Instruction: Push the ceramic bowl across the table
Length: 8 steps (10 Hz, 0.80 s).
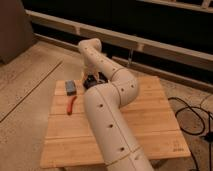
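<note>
I cannot tell if my gripper (89,79) is released or clenched, but a hard push could slide the ceramic bowl (99,80) beside it off the counter (150,120).

Dim room, warm light on a speckled floor (30,85).
Behind runs a dark wall (165,25) crossed by a pale ledge (150,47); black cables (192,120) loop at right. The pincer (90,80) hangs near the table (150,117)'s far edge.

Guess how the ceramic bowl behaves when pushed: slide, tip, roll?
Likely slides, not tips: ceramic bowl looks shallow, glossy, on flat table planks. The gripper sits beside it near the far edge; off-centre shove may spin it.
</note>
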Tool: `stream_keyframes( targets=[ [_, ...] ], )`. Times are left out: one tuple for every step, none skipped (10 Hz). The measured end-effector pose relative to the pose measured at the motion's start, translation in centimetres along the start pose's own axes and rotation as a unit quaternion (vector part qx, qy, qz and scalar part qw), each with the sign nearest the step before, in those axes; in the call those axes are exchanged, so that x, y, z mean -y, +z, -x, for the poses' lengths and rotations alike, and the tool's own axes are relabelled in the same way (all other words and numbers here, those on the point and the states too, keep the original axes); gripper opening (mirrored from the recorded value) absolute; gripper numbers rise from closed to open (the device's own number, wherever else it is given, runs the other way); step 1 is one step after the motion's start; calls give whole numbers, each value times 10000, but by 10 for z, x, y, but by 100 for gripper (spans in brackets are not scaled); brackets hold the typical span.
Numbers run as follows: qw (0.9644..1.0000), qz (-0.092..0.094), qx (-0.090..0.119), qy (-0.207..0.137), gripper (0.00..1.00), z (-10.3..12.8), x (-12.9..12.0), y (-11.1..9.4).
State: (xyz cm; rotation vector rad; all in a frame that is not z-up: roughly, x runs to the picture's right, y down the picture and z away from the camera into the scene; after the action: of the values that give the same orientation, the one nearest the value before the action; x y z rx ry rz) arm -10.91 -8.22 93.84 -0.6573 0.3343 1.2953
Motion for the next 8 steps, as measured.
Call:
stream_keyframes(
  targets=[
    [9993, 73, 288, -215, 65, 6, -14, -25],
    [9982, 123, 439, -377, 65, 3, -27, -42],
    [9971, 150, 552, -501, 65, 0, -36, -54],
    [9961, 170, 630, -601, 65, -3, -44, -63],
    [9954, 182, 672, -653, 65, -5, -48, -68],
    [9953, 183, 687, -664, 65, -5, -49, -69],
    [9956, 168, 659, -649, 65, -5, -48, -68],
    [9969, 117, 478, -610, 65, -12, -42, -58]
  ],
)
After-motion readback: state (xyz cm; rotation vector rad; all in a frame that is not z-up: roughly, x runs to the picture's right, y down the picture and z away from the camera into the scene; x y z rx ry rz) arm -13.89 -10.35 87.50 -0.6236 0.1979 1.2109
